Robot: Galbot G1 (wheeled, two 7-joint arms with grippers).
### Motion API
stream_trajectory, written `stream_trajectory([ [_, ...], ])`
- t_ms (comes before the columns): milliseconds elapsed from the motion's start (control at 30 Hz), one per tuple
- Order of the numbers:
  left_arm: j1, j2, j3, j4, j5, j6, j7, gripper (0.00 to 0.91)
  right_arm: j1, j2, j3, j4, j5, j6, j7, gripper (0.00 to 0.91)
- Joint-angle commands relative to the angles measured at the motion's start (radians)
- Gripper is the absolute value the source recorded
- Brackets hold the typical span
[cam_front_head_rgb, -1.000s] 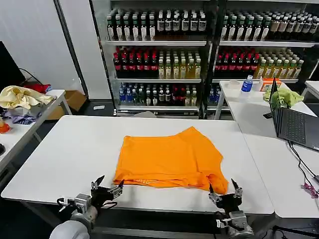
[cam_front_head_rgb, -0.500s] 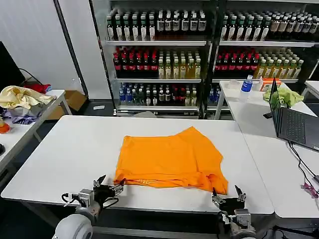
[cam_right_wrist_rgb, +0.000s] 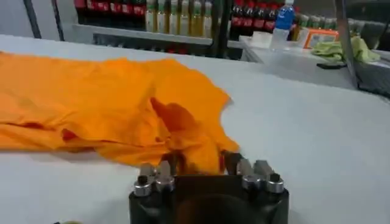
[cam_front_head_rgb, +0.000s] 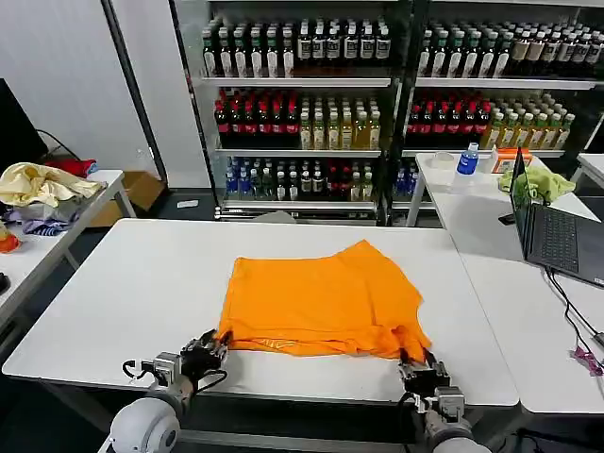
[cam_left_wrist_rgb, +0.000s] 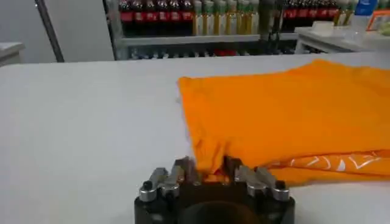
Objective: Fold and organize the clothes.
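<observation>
Both grippers are gripping the near hem of the orange T-shirt [cam_front_head_rgb: 321, 300] lying partly folded on the white table [cam_front_head_rgb: 123, 293].

The shirt is lying mid-table. The left gripper [cam_front_head_rgb: 209, 348] is clamping its fingers on the corner at 7 o'clock; its wrist view shows the fabric pinched between them. The right gripper [cam_front_head_rgb: 418, 364] is pinching the bunched corner at 5 o'clock. A laptop [cam_front_head_rgb: 557, 236] is sitting on the next table at 3 o'clock.

Quick count: one orange T-shirt [cam_front_head_rgb: 321, 300] on one white table [cam_front_head_rgb: 142, 283]. Two grippers, left gripper [cam_front_head_rgb: 209, 346] and right gripper [cam_front_head_rgb: 417, 363], plus one laptop [cam_front_head_rgb: 557, 236].
</observation>
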Motion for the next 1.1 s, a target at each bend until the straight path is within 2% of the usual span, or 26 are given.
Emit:
stream_trajectory([
  [33, 0.003, 0.000, 0.002, -0.004, -0.008, 0.004, 0.007, 0.010, -0.005, -0.004, -0.003, 0.008, 0.013, -0.009, 0.000, 0.000],
  [367, 0.082, -0.004, -0.019, -0.086, -0.012, 0.006, 0.011, 0.010, -0.108, -0.019, 0.027, 0.121, 0.001, -0.009, -0.001, 0.000],
  [667, 0.206, 0.032, -0.064, -0.184, -0.009, 0.005, 0.011, 0.010, -0.257, -0.033, 0.055, 0.251, -0.030, -0.006, -0.003, 0.000],
  [833, 0.270, 0.046, -0.088, -0.231, -0.006, 0.000, 0.013, 0.010, -0.384, -0.029, 0.059, 0.319, -0.084, 0.010, -0.002, 0.000],
  [1000, 0.293, 0.051, -0.098, -0.253, 0.004, -0.002, 0.012, 0.010, -0.415, -0.019, 0.054, 0.338, -0.119, 0.004, -0.005, 0.000],
  [1033, 0.293, 0.051, -0.099, -0.257, 0.004, -0.001, 0.012, 0.060, -0.412, -0.017, 0.051, 0.337, -0.134, -0.007, -0.004, 0.020],
  [1067, 0.293, 0.050, -0.099, -0.261, 0.003, 0.002, 0.012, 0.695, -0.410, -0.015, 0.050, 0.337, -0.134, -0.004, -0.002, 0.826],
  [1100, 0.292, 0.050, -0.098, -0.264, 0.003, 0.002, 0.012, 0.907, -0.408, -0.015, 0.049, 0.339, -0.131, -0.003, -0.001, 0.907],
])
